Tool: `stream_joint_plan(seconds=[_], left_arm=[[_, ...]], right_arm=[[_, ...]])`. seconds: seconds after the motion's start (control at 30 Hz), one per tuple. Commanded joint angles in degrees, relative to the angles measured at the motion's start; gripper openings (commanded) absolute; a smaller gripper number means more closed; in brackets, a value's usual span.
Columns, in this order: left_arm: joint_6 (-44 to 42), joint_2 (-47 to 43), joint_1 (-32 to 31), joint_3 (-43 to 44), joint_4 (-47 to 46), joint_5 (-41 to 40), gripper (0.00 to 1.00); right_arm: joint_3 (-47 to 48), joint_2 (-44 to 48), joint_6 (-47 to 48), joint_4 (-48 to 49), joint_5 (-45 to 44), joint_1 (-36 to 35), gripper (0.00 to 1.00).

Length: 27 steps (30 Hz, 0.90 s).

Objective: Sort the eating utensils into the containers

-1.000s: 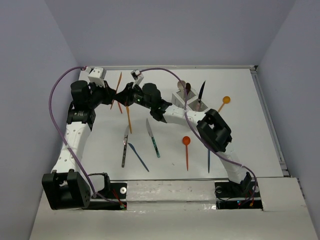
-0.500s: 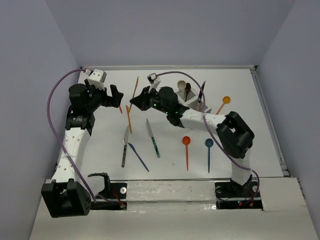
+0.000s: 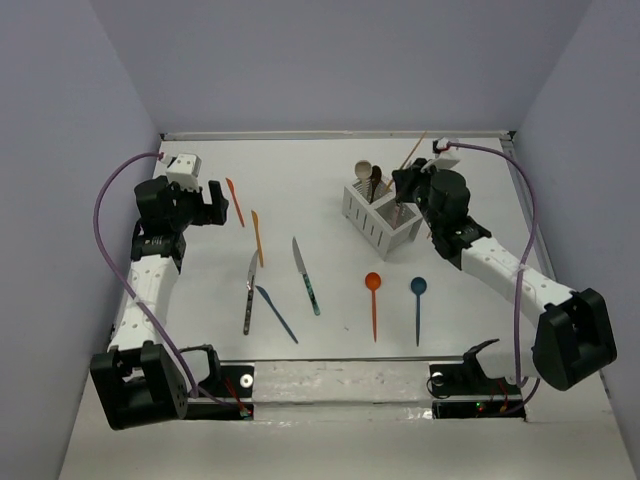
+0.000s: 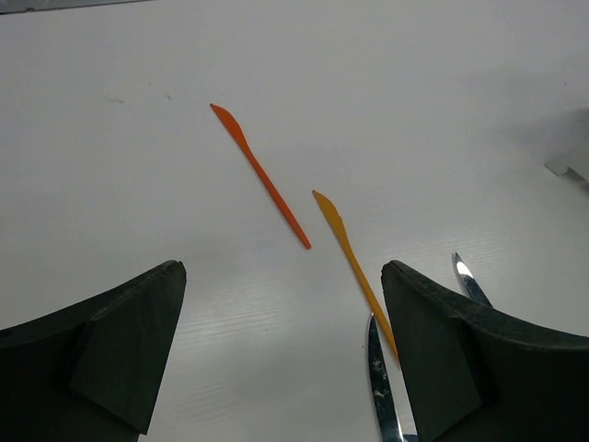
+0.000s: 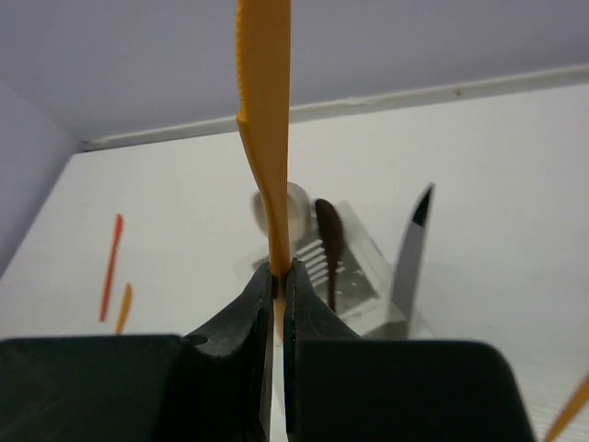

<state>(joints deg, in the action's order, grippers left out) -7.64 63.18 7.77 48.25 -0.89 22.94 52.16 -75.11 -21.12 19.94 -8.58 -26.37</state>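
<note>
The white slatted caddy (image 3: 380, 222) (image 5: 354, 276) stands at the back right, holding a beige spoon (image 5: 296, 199), a dark spoon (image 5: 329, 241) and a silver knife (image 5: 409, 253). Just over its right end, my right gripper (image 3: 405, 182) (image 5: 279, 269) is shut on an orange knife (image 5: 265, 129) (image 3: 417, 146) that points upward. At the far left my left gripper (image 3: 212, 200) (image 4: 283, 272) is open and empty above the table. Two orange knives (image 4: 262, 175) (image 4: 352, 262) (image 3: 235, 201) lie just ahead of it.
On the table lie two silver knives (image 3: 249, 290) (image 3: 306, 275), a blue knife (image 3: 275, 313), an orange spoon (image 3: 374, 300) and a blue spoon (image 3: 418, 303). An orange sliver (image 5: 571, 407) shows at the right wrist view's lower right edge. Walls enclose the table on three sides.
The left gripper opened and drew back left. The right gripper carried the orange knife from the left side across to the caddy.
</note>
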Motion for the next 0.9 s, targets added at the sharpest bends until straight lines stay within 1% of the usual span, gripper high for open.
stream_joint_plan(seconds=[0.0, 0.23, 0.4, 0.43, 0.47, 0.5, 0.53, 0.57, 0.6, 0.67, 0.73, 0.77, 0.83, 0.87], left_arm=[[-1.2, 0.4, 1.1, -0.3, -3.2, -0.2, 0.99], [-1.2, -0.7, 2.3, -0.7, -3.2, 0.7, 0.99], [-1.2, -1.0, 2.6, -1.0, -3.4, 1.1, 0.99], [-1.1, -0.8, 2.8, -1.0, -3.4, 1.2, 0.99], [-1.1, -0.7, 2.8, -1.0, -3.4, 1.2, 0.99], [-1.1, -0.4, 2.8, -0.9, -3.4, 1.4, 0.99], [-1.0, -0.3, 2.8, -0.9, -3.4, 1.5, 0.99], [-1.0, -0.2, 2.9, -0.9, -3.3, 1.7, 0.99], [-1.1, -0.2, 2.8, -0.9, -3.2, 1.8, 0.99], [-1.0, -0.2, 2.9, -0.9, -3.2, 1.9, 0.99], [-1.0, -0.1, 2.9, -1.0, -3.2, 2.4, 0.99], [-0.9, -0.2, 3.0, -1.0, -3.2, 2.5, 0.99], [-0.9, 0.0, 3.0, -0.9, -3.2, 2.7, 0.99], [-1.0, 0.0, 3.0, -0.9, -3.2, 2.7, 0.99]], right_arm=[[-1.5, -2.2, 2.1, -6.1, -6.6, 1.8, 0.00], [-1.6, -7.1, 0.5, -7.6, -7.2, 2.3, 0.00], [-4.1, -6.3, -0.2, -8.7, -7.1, 2.3, 0.00], [-4.1, -5.8, -0.1, -10.1, -7.0, 2.3, 0.00], [-3.8, -5.7, 0.1, -11.1, -6.9, 2.3, 0.04], [-3.0, -5.5, 0.5, -12.4, -6.8, 2.3, 0.19], [-2.4, -5.3, 0.6, -13.8, -6.9, 2.3, 0.26], [-1.2, -4.6, 0.6, -16.7, -7.4, 2.3, 0.36], [-0.7, -4.0, 0.6, -18.1, -7.9, 2.3, 0.41], [0.4, -2.3, 0.6, -22.6, -9.3, 2.3, 0.50], [1.4, 1.4, 0.5, -25.6, -11.7, 2.3, 0.54], [1.6, 2.9, 0.4, -26.4, -12.6, 2.3, 0.59], [2.5, 6.6, 0.4, -29.0, -15.4, 2.3, 0.62], [2.9, 7.6, 0.3, -29.9, -15.4, 2.9, 0.62]])
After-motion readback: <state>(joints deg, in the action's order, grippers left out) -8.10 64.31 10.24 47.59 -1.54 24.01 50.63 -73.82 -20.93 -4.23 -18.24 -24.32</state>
